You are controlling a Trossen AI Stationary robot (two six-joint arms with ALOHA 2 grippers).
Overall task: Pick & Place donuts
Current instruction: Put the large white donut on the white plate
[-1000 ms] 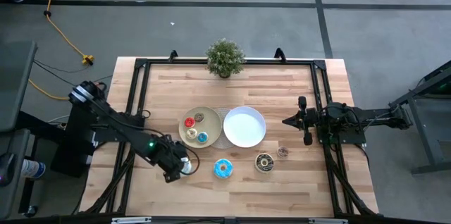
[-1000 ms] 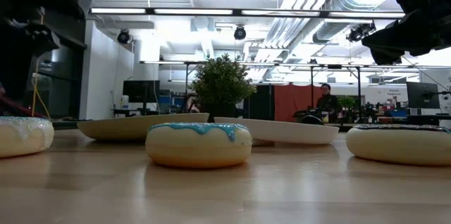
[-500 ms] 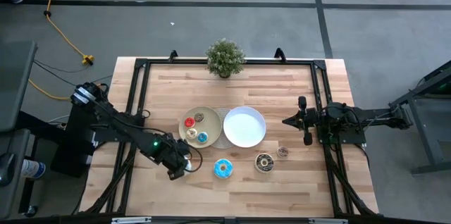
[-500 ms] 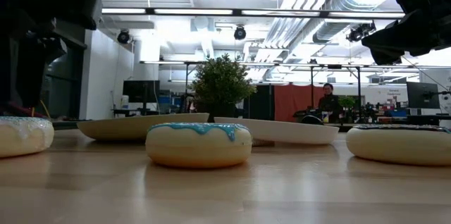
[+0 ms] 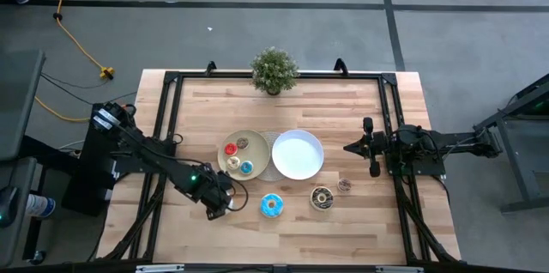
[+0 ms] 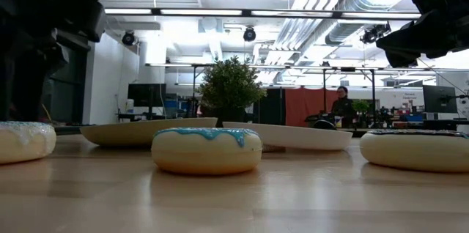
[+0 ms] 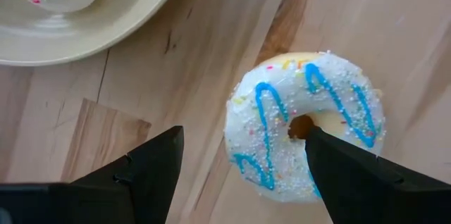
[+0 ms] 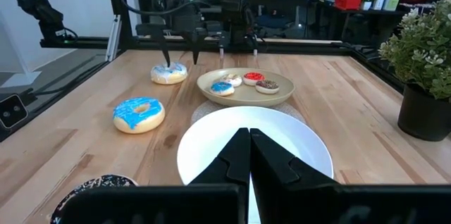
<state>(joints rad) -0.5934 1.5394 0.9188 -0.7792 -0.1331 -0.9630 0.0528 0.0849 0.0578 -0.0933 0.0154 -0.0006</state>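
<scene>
The large white-iced ring donut with blue drizzle and sprinkles [image 7: 304, 127] lies on the table just beside the beige plate, not yet lifted. The left gripper [image 7: 239, 164] hovers over it, fingers spread, one above the hole. Four small iced donuts [image 5: 237, 154] already sit in the beige round plate [image 5: 256, 141]; the white round plate [image 5: 298, 154] to its right holds nothing. Left on the board: the blue-iced large donut [image 5: 272, 205], a dark chocolate large donut [image 5: 322, 197] and a small brown one [image 5: 344, 185]. The right gripper [image 5: 372, 146] waits pressed together at the right edge. The pale wooden plank tabletop [image 5: 343, 110] carries a potted green plant [image 5: 274, 70] at its far edge; a grey floor surrounds it.
</scene>
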